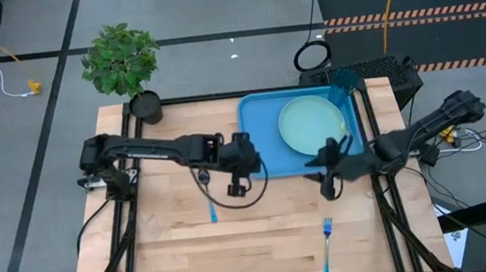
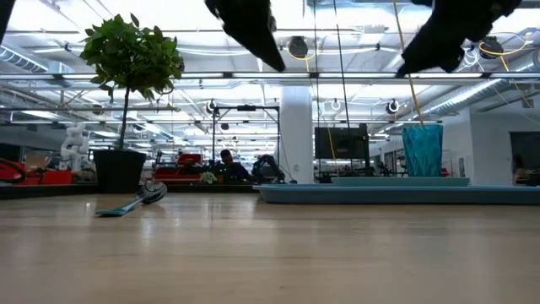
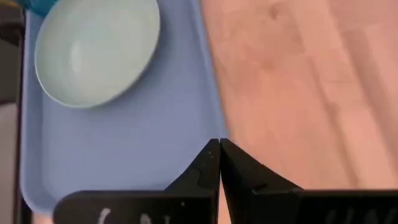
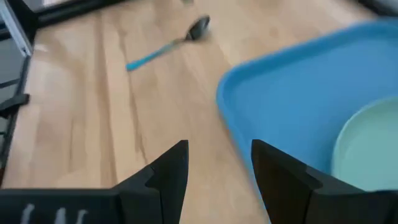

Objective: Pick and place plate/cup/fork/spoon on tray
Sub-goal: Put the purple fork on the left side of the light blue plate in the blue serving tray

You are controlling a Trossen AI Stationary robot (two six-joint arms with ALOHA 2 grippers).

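Observation:
The blue tray [image 1: 261, 138] lies at the table's far right. The mint-green plate [image 1: 311, 123] lies on it, and the teal cup [image 1: 343, 85] stands upright in its far right corner. The spoon [image 1: 212, 212] lies on the wood left of the tray and also shows in the right wrist view [image 4: 171, 40]. The fork [image 1: 327, 236] lies near the table's near edge. My left gripper [image 3: 219, 152] is shut and empty, raised over the tray's left rim. My right gripper [image 4: 217, 162] is open and empty, raised by the tray's near edge.
A potted plant [image 1: 122, 63] stands at the table's far left corner. Bare wood [image 1: 237, 254] stretches across the near half of the table. The tray's left part [image 3: 124, 149] beside the plate is bare.

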